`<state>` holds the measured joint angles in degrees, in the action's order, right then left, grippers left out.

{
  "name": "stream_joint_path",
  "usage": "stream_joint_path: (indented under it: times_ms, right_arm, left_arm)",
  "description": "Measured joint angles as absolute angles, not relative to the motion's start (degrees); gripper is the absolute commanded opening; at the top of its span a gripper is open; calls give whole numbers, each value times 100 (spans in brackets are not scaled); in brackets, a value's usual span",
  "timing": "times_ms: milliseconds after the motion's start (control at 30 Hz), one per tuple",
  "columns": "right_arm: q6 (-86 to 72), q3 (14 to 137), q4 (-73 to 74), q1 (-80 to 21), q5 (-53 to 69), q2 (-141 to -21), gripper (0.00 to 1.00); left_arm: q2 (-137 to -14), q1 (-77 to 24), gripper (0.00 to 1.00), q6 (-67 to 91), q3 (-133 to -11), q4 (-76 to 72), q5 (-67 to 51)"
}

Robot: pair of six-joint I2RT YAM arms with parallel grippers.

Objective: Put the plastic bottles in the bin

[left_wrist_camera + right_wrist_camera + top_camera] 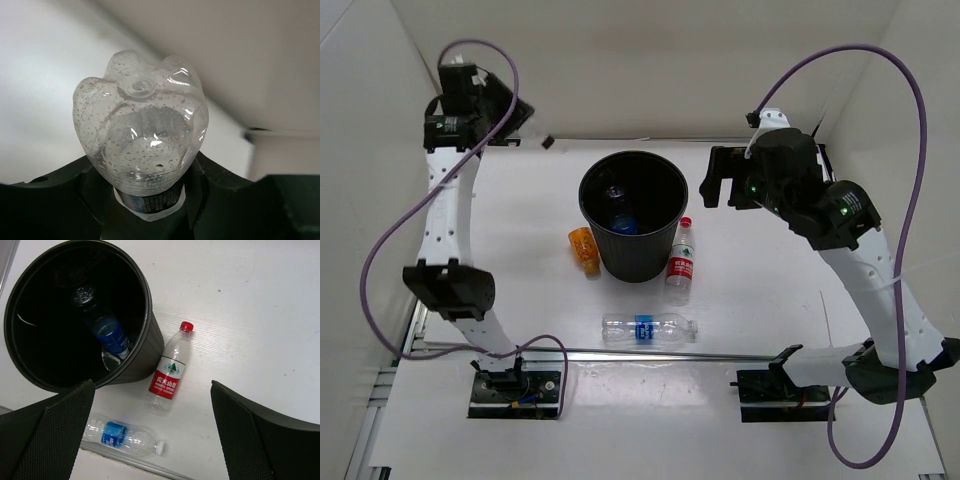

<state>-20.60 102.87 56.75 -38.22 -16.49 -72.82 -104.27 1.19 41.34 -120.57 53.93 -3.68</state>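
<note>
**Item 1, clear bottle** (142,135): petal-shaped base faces the left wrist camera, droplets on the inner wall, dark label band at the grip. It is held in the left gripper (145,200), whose fingers are clamped on its body. It sits at the table's far left corner, well apart from the bin.

**Item 2, bin** (603,250): upright at mid-table, with one blue-labelled bottle (109,334) inside.

**Item 3, red-labelled bottle** (167,376): lies just beside the bin's right wall, red cap pointing away from the arms.

**Item 4, second blue-labelled bottle** (648,328): lies on its side on the table (770,300), on the near side of the bin.

**Item 5, orange bottle** (584,248): just beside the bin's left wall.

**Item 6, right gripper** (718,182): fingers wide apart and empty, hovering right of the bin rim above Item 3.

**Handling note (judgement):** Carry Item 1 across at a height clear of the rim. Part the fingers only once it hangs over the middle of the opening, since its free base may swing. Keep the left arm's approach to the left side, because the right gripper stands close to the rim.
</note>
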Motion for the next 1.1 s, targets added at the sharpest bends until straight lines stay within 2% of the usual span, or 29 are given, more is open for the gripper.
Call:
stream_joint_path:
  times_ms: [167,333,400,433,467,667,700,733,1000,1100]
  right_arm:
    - [-2082,10307,5701,-3798,-1732,-7314,100]
    - [-2108,10123,5710,-3798,-1848,-7172,100]
    - [-2112,9963,5717,-3798,-1914,-7035,100]
    - [-2119,9898,5725,-3798,-1953,-6960,100]
    - [-2123,9835,5730,-3798,-1999,-6886,100]
    - [-2196,9701,5732,-3795,-2259,-6622,100]
    - [-2209,9684,5734,-3793,-2279,-6600,100]
    - [-2213,9673,5734,-3793,-2290,-6593,100]
    - [-2281,9362,5747,-3793,-2447,-6598,100]
    - [-2366,9282,5774,-3793,-2543,-6639,100]
  left_arm:
    - [-9782,-543,35,4160,-12877,4521,-1194]
    - [-10001,-1815,35,4088,-13319,4077,-1708]
    - [-10175,-2349,38,3981,-13152,4047,-1688]
    - [-10252,-2598,44,3900,-12978,4036,-1619]
    - [-10294,-2788,56,3828,-12805,4053,-1505]
    - [-10650,-3728,83,3354,-12199,4816,-567]
    - [-10678,-3778,94,3291,-12215,4947,-392]
    - [-10709,-3806,100,3218,-12283,5111,-222]
    - [-10632,-3750,100,2989,-12868,5629,1024]
    - [-10147,-3603,100,3186,-12335,5660,1621]
